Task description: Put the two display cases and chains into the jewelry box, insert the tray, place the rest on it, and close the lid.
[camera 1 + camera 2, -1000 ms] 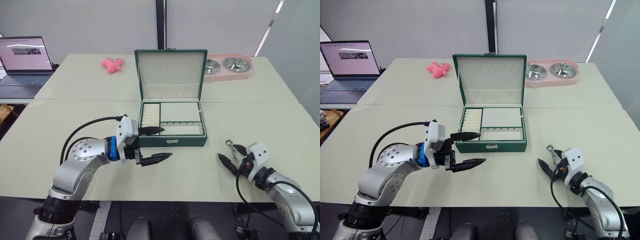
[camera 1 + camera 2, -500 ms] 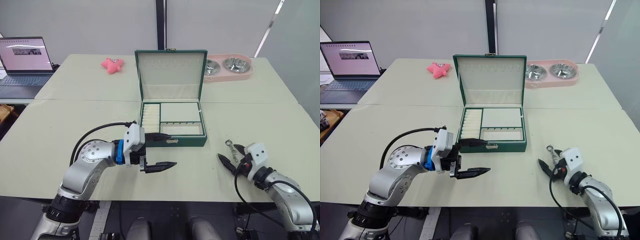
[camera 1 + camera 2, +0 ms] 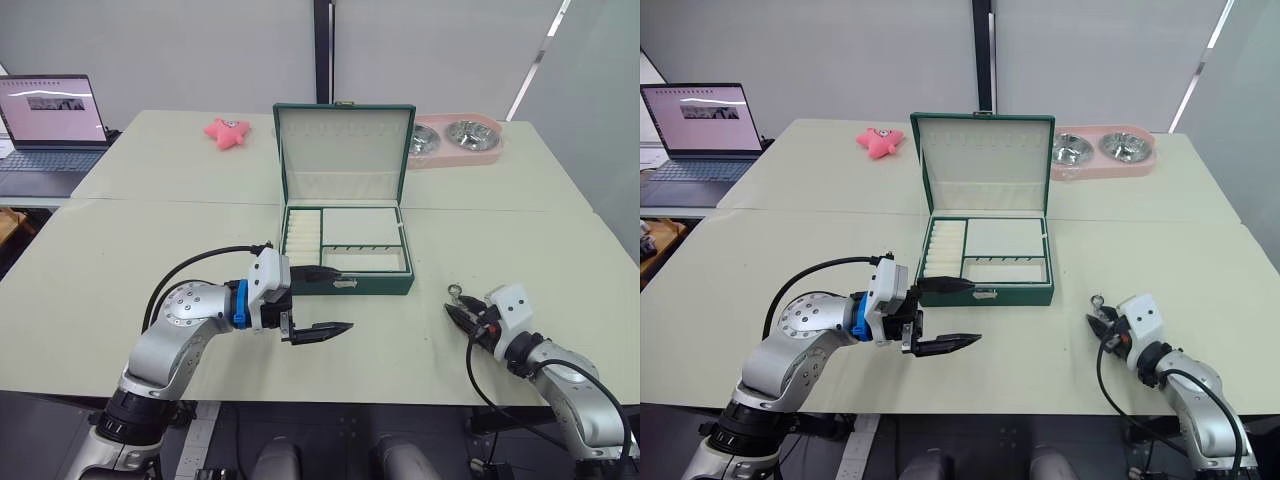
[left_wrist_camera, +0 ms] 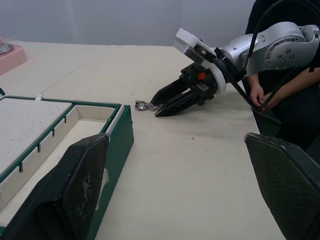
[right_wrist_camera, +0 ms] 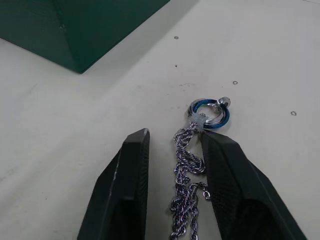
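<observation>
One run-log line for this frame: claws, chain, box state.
left claw: open, by box front | right claw: straddling chain on table, not clamped | jewelry box: lid up, tray inside

jewelry box (image 3: 345, 285): dark green outside, cream lining
lid (image 3: 344, 150): green rim, cream inside
chains (image 5: 189, 172): silver, with a blue-tinted ring
double bowl dish (image 3: 455, 139): pink, steel bowls
star toy (image 3: 225, 129): pink
table (image 3: 150, 250): pale beige
</observation>
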Motion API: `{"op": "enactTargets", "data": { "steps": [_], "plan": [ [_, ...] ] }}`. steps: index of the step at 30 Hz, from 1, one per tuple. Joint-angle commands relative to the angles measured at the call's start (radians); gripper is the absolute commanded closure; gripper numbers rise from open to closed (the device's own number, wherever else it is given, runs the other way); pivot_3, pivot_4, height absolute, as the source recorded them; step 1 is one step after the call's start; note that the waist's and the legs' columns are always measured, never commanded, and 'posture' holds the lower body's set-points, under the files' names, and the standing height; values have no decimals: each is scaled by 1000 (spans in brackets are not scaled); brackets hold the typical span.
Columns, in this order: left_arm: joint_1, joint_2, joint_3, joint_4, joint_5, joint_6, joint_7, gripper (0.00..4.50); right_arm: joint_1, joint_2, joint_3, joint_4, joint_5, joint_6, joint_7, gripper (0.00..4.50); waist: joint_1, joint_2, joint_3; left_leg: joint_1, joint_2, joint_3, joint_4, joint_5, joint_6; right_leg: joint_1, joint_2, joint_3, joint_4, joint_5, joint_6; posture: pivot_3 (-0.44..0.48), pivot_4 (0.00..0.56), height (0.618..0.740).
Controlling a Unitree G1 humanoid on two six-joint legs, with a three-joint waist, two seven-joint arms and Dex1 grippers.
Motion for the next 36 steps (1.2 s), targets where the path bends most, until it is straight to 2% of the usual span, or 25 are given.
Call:
{"op": "enactTargets", "data": {
  "steps": [1,5,7,26,36],
  "plan": [
    [-6,-5,6,-15,1,-15,5,0,34,-4,16,63,-25,54,-12,3596,0,0,0,0,0,0,0,0,0,0,0,0,0,0,0,0,150,740],
    [-10,-10,5,-12,3,-14,6,0,36,0,16,68,-19,53,-17,4250,1,-1,-1,0,0,0,0,0,0,0,0,0,0,0,0,0,150,740],
    [-12,-13,5,-9,4,-15,7,0,37,2,15,68,-16,53,-18,4428,1,-2,-2,0,0,0,0,0,0,0,0,0,0,0,0,0,150,740],
    [-39,-24,6,0,7,-3,17,0,27,21,-5,65,4,31,-18,4440,1,-4,-3,0,0,-1,0,0,0,1,0,0,0,0,0,0,150,740],
    [-37,-23,12,-10,2,9,26,0,-9,18,-61,-55,107,40,34,4493,1,-2,-2,0,0,0,0,0,0,0,0,0,0,0,0,0,150,740]
  ]
}}
